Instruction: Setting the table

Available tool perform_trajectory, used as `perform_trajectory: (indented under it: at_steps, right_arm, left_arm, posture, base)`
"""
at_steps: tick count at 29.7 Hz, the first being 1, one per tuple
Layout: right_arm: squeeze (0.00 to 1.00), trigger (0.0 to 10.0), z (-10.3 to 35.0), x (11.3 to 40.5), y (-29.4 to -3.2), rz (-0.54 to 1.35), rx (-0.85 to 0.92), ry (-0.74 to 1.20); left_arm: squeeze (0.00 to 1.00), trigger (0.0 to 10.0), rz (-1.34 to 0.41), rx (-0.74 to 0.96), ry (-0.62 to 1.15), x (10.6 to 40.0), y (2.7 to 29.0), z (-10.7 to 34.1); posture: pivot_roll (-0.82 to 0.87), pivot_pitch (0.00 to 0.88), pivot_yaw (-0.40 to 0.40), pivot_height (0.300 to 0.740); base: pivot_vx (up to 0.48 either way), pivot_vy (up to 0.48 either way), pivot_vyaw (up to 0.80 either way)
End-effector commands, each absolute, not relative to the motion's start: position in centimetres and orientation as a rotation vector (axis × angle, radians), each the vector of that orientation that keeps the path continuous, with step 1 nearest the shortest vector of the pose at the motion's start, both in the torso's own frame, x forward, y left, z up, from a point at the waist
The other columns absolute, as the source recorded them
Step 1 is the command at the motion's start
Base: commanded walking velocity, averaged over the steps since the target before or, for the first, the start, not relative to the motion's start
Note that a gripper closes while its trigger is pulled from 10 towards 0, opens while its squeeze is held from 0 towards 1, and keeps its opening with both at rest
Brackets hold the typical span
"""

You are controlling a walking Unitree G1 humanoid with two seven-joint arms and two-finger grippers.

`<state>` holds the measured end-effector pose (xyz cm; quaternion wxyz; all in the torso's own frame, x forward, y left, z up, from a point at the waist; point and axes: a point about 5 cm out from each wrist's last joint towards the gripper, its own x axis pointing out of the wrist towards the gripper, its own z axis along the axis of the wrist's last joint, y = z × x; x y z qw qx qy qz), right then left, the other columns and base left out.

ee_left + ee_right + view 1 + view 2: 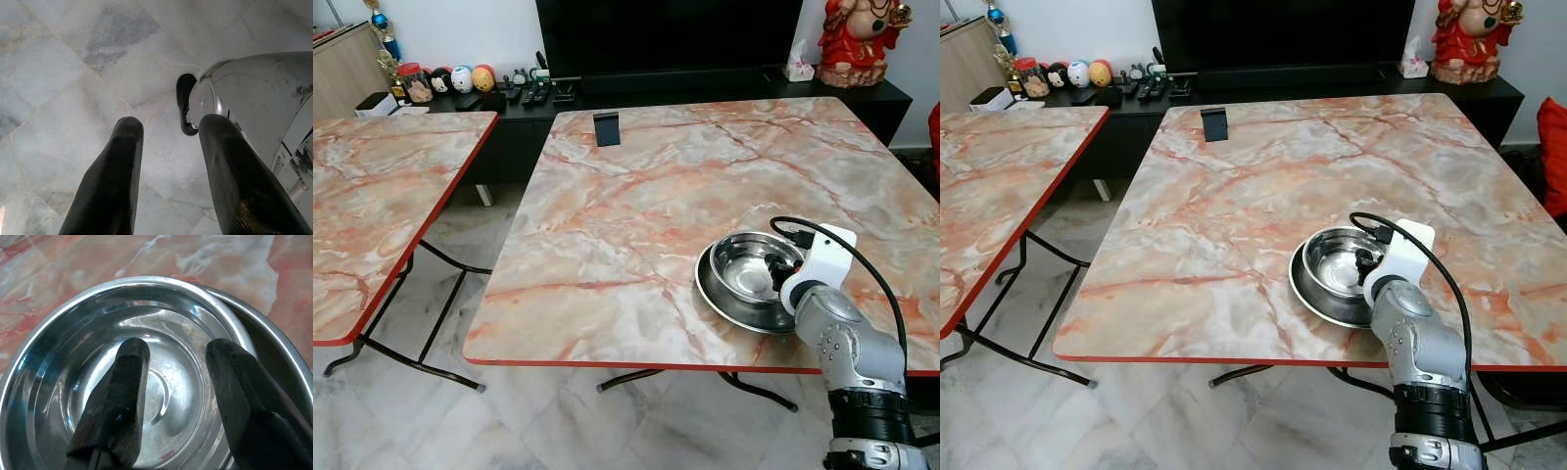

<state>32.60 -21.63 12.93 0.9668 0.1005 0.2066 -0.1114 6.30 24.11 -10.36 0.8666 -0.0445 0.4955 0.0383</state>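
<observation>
Bowl (749, 264) sits nested in a plate (720, 299) on the table (636, 196), in the near right part of the top, the plate not far from the red front edge. The bowl is off-centre in the plate, pushed toward one side, so their rims nearly touch there in my right wrist view.

My right gripper (178, 396) is over the bowl, fingers (120, 396) spread and dipping inside the rim, gripping nothing. I can't tell whether the tips touch the steel or hang just above it.

Risks as I judge them:
- Both pieces are polished steel. If I close on the bowl wall, the fingers may slide off the curved side.
- Bowl rests loose in the plate. Any sideways nudge moves the bowl alone, or drags the plate with it.
- A pull toward me could carry the plate over the front edge.
- Lifting the bowl by one wall will tilt it; it could clatter back onto the plate.
- My wrist cable (876, 284) loops just beside the bowl and could snag the rim.

Left gripper (168, 166) hangs idle over the floor (73, 58), well away from the bowl, fingers apart.
</observation>
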Motion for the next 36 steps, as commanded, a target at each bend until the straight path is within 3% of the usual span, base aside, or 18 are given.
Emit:
perform_trajectory:
  at_steps: [1,32,36]
  right_arm:
    - [0.0,10.0,13.5,32.6,-21.8,-0.23,0.198,0.407]
    - [0.0,10.0,13.9,32.3,-21.8,-0.245,0.197,0.395]
    - [0.0,10.0,15.6,33.1,-21.4,-0.236,0.313,0.22]
  left_arm:
    - [0.0,10.0,0.081,-0.088,1.064,5.7,24.5,-10.4]
    - [0.0,10.0,0.071,-0.084,1.065,5.8,24.5,-10.4]
    - [0.0,10.0,0.073,-0.082,1.065,5.8,24.5,-10.4]
  posture:
    - [-0.14,0.0,0.074,0.74]
    - [-0.15,0.0,0.076,0.74]
    - [-0.15,0.0,0.075,0.74]
  base:
    - [0.0,0.0,0.0]
    - [0.0,0.0,0.0]
    - [0.0,0.0,0.0]
